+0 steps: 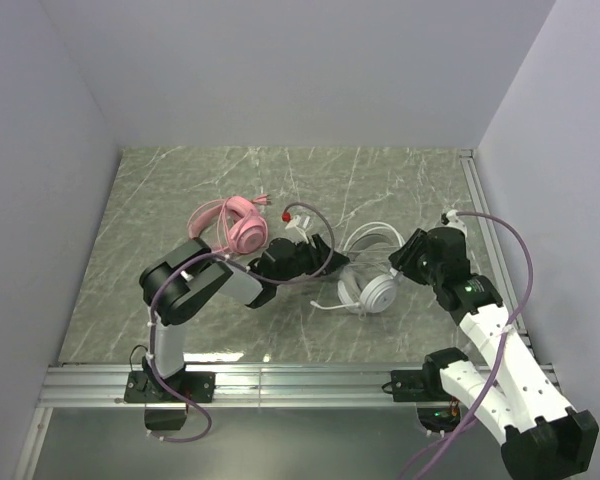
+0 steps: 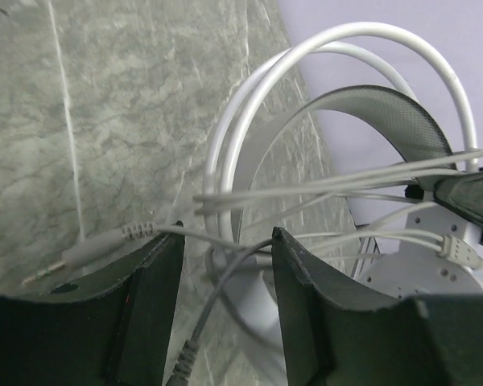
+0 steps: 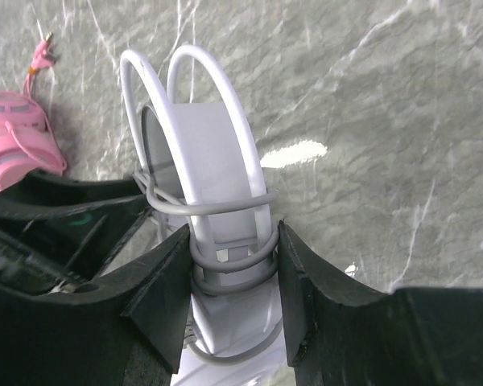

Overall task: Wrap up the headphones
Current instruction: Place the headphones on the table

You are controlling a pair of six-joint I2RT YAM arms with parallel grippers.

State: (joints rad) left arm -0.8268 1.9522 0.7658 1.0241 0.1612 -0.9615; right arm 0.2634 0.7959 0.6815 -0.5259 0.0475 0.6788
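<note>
The white headphones (image 1: 378, 291) lie right of centre, with their grey cable looped several times round the band. My right gripper (image 1: 412, 252) is shut on the band just above an earcup, over the cable turns; the right wrist view shows this gripper (image 3: 233, 233) and the band (image 3: 213, 153). My left gripper (image 1: 316, 254) is open at the headset's left side. In the left wrist view a loose grey cable strand (image 2: 216, 299) runs between its jaws (image 2: 227, 235), not pinched, and the jack plug (image 2: 87, 253) hangs in the air beside them. The pink headphones (image 1: 232, 226) lie to the left, untouched.
The marble tabletop (image 1: 160, 200) is walled at the back and on both sides. A metal rail (image 1: 280, 380) runs along the near edge. The pink headset's cable end (image 3: 40, 52) lies loose behind it. My left arm's black wrist (image 3: 64, 217) is to the left of the white headphones.
</note>
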